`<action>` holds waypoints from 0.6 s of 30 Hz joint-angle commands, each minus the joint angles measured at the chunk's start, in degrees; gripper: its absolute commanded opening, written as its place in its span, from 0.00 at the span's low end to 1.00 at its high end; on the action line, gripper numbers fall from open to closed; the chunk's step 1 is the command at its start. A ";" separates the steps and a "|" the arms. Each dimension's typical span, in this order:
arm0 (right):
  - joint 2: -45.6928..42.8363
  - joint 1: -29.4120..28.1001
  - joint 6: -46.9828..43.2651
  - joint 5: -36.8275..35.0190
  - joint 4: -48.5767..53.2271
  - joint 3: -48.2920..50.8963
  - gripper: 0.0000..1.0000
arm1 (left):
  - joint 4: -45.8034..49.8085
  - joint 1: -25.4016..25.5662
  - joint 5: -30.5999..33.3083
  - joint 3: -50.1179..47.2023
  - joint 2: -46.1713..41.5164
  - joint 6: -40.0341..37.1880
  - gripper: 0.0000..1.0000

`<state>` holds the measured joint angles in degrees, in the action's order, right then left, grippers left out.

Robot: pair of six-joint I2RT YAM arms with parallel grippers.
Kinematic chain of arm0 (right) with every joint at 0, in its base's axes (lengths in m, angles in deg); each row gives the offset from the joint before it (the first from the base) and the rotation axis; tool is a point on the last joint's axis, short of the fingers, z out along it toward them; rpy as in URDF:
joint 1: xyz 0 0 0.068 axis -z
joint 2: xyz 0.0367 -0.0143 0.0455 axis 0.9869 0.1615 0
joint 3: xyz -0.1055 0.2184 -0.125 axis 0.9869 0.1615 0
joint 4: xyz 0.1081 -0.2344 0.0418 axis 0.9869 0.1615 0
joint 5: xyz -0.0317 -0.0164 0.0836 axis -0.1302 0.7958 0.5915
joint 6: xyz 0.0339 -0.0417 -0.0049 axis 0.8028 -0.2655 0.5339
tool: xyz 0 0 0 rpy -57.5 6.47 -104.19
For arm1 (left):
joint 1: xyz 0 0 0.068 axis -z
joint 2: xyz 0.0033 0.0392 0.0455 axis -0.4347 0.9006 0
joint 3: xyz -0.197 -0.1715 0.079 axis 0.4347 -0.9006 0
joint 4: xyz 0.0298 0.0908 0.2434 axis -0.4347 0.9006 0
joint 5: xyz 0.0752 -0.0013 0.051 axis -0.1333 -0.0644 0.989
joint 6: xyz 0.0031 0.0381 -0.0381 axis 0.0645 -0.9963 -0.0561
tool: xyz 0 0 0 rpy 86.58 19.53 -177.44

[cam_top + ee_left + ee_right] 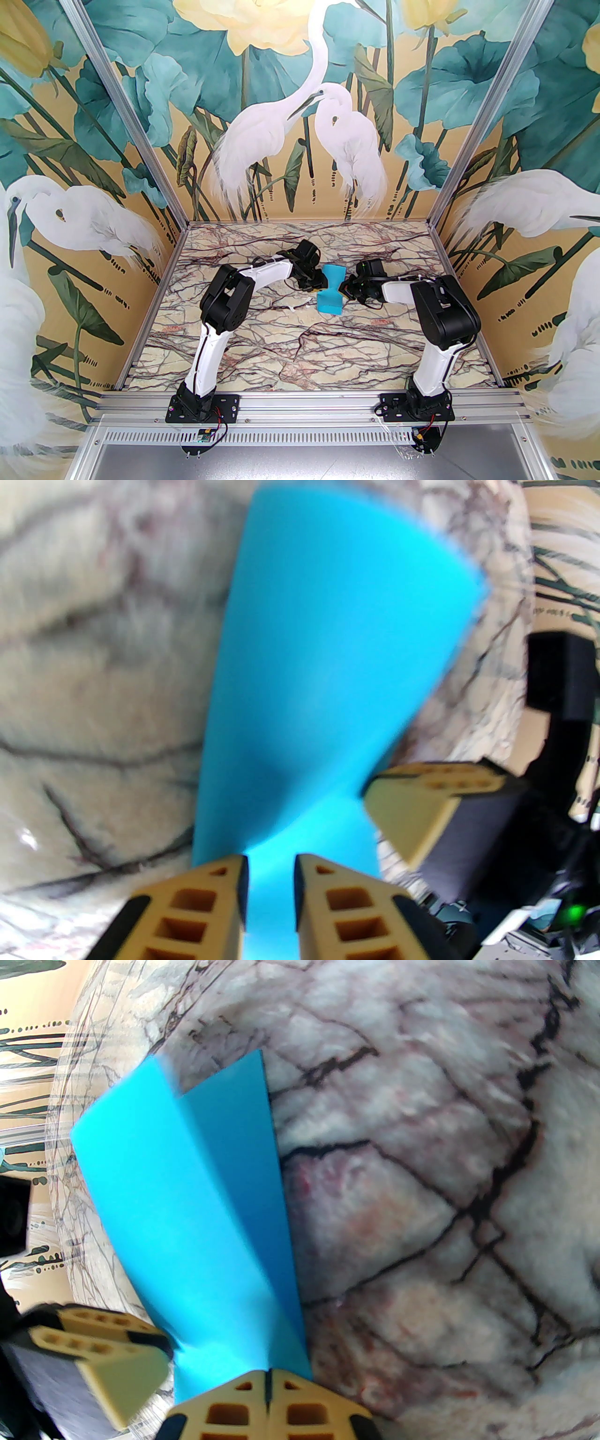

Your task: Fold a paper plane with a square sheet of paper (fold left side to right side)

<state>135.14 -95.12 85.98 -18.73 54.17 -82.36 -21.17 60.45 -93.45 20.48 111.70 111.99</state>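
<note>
Right gripper [268,1379]: fingertips pressed together, with only a dark seam between them. The near end of the sheet of paper [197,1222] runs into that seam, so it is clamped on the paper.

Left gripper [271,878]: fingers stand a little apart. Blue shows through the gap, which is wider than the paper is thick, so I read it as not pinching. That view is blurred, so contact is uncertain.

Sheet position: mid-table, between the two grippers, which face each other across it. It is doubled over, with the upper leaf lifted off the lower and a fold line running away from the right fingertips. From above it looks waisted where the grippers meet it, and both ends flare.

Handling (judgement):
- Very light and thin. It bends under its own spring and will not lie flat unless pressed.
- Smooth and probably slippery against the finger pads. It tears or dents if pulled against a clamp.
- A crease cannot be undone once set, so the edges should be aligned before pressing.
- Best taken at an edge or corner, across both layers, close to the fold. Mid-sheet offers nothing to pinch.

Surface: marble-print table top [300,347], flat, hard and slightly glossy. The paper likely slides on it and is awkward to lift from flat.

Room: mural walls [300,117] with white egrets, teal leaves and yellow flowers on three sides. Aluminium posts [126,108] stand at the back corners, and a slotted rail [300,403] at the near edge carries both arm bases.
</note>
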 commanded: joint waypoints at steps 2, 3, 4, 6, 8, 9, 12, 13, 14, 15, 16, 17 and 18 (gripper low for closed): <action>2.27 -0.44 -1.13 -3.02 4.34 0.39 0.00 | -1.42 -0.67 -2.12 4.31 2.56 -0.25 0.25; 2.22 -0.45 -1.07 -3.07 4.41 0.37 0.00 | -1.34 -0.75 -2.25 4.99 3.09 -0.35 0.26; 2.22 -0.44 -1.01 -3.00 4.34 0.42 0.00 | -1.23 -0.75 -2.17 5.79 3.70 -0.47 0.26; 2.15 -0.46 -0.92 -3.03 4.31 0.42 0.00 | -0.98 -0.87 -2.32 7.33 4.93 -0.66 0.26; 2.26 -0.44 -0.99 -3.05 4.32 0.46 0.00 | -0.37 -0.97 -2.05 8.85 6.29 -1.04 0.26; 2.26 -0.44 -0.98 -3.04 4.31 0.54 0.00 | -0.05 -1.07 -1.95 9.54 6.60 -1.15 0.26; 2.18 -0.44 -0.98 -3.03 4.36 0.45 0.00 | 0.53 -1.18 -0.59 10.54 8.53 -1.39 0.26; 2.18 -0.44 -1.00 -3.00 4.36 0.46 0.00 | 0.70 -1.39 -0.24 10.55 8.86 -1.50 0.26; 2.14 -0.44 -0.93 -3.01 4.41 0.43 0.00 | 0.85 -1.49 0.06 10.62 9.16 -1.43 0.26; 2.12 -0.44 -0.98 -3.00 4.49 0.48 0.00 | 0.90 -1.68 0.08 10.52 9.43 -1.44 0.26; 2.11 -0.44 -0.98 -3.04 4.49 0.49 0.00 | 0.86 -1.79 0.27 10.34 9.59 -1.55 0.26; 2.11 -0.44 -0.93 -3.00 4.49 0.51 0.00 | 1.02 -1.80 0.61 10.14 9.72 -1.74 0.26; 2.18 -0.44 -0.96 -3.07 4.38 0.48 0.00 | 1.18 -1.81 0.85 10.03 9.95 -1.94 0.26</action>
<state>135.14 -95.12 86.00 -18.75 54.17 -82.36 -21.85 59.22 -94.11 29.87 120.04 111.53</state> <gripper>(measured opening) 0.034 0.259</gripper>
